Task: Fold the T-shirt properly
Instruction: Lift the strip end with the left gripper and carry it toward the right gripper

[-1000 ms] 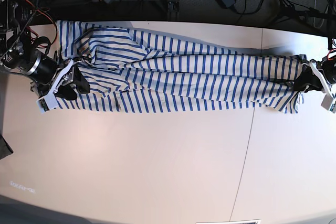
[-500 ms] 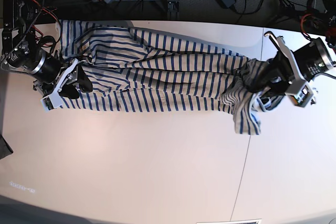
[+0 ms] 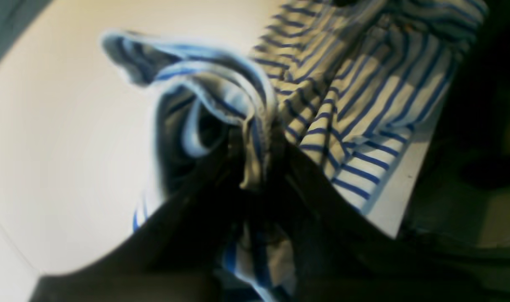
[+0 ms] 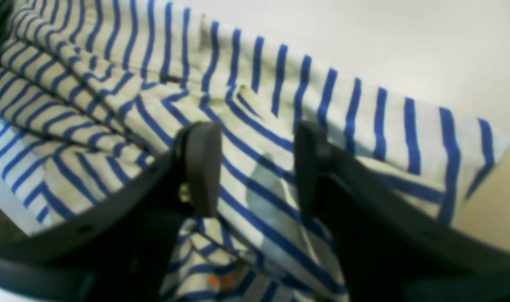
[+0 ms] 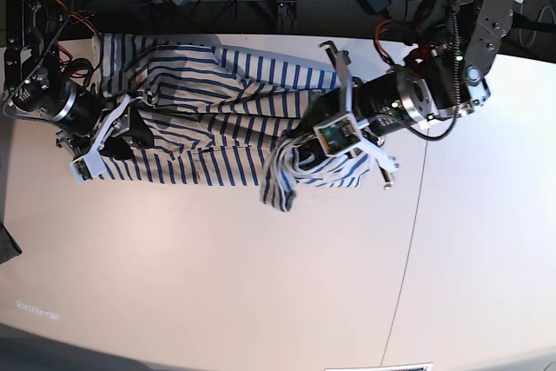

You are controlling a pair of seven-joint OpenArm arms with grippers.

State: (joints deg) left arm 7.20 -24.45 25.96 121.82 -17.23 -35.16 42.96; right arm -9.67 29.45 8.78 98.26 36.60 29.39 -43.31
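My left tool has carried its pinched end of the T-shirt across the counter toward my right tool, which hovers wide above the other end; the lengthwise fold looks half made.

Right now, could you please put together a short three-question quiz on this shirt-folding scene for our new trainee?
1. True or false: the left gripper is shut on a bunch of the T-shirt.
2. How do the right gripper's jaws stand?
A. open over the striped cloth
B. shut on a sleeve
C. shut on the table edge
3. Fill in: the cloth hanging from the left gripper is lifted over the ____.

Key
1. True: the left wrist view shows fabric pinched between its jaws.
2. A: the right wrist view shows a clear gap with cloth lying beneath.
3. table
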